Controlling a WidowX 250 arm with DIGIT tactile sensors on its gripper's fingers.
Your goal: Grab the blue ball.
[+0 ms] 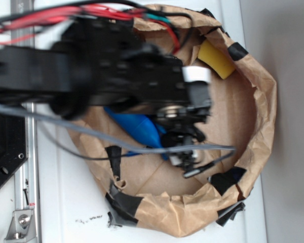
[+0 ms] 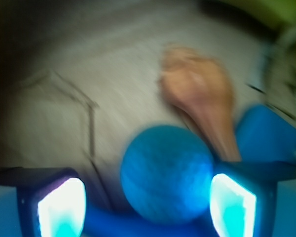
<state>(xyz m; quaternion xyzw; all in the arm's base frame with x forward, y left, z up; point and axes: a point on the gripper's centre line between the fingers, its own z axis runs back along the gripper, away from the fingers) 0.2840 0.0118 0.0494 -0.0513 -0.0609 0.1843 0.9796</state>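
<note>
I have the arm reaching over the brown paper bin (image 1: 261, 109), whose crumpled walls are patched with black tape and look meant to keep loose toys from rolling off; everything sits on its flat cardboard floor, which serves as my surface (image 1: 228, 116). In the exterior view the arm hides most of what lies inside: I can make out a yellow piece (image 1: 216, 59) tucked against the far wall and a bright blue, elongated shape (image 1: 138, 127) poking out from under the wrist, but not the target itself. The wrist view settles it. The blue ball (image 2: 167, 173), finely dimpled, sits between the two fingers, much closer to the right-hand pad (image 2: 232, 205) than to the left one (image 2: 61, 207); I can't tell whether it touches the right pad, and a clear gap remains on the left. So the hand (image 2: 147, 206) is spread, straddling the ball rather than pinching it. A tan, pin-shaped toy (image 2: 202, 96) lies just behind the ball, and another blue object (image 2: 266, 131) sits beside that, near the right finger. I judge the hand is low and roughly lined up, though off-centre, so closing may nudge the ball sideways first.
</note>
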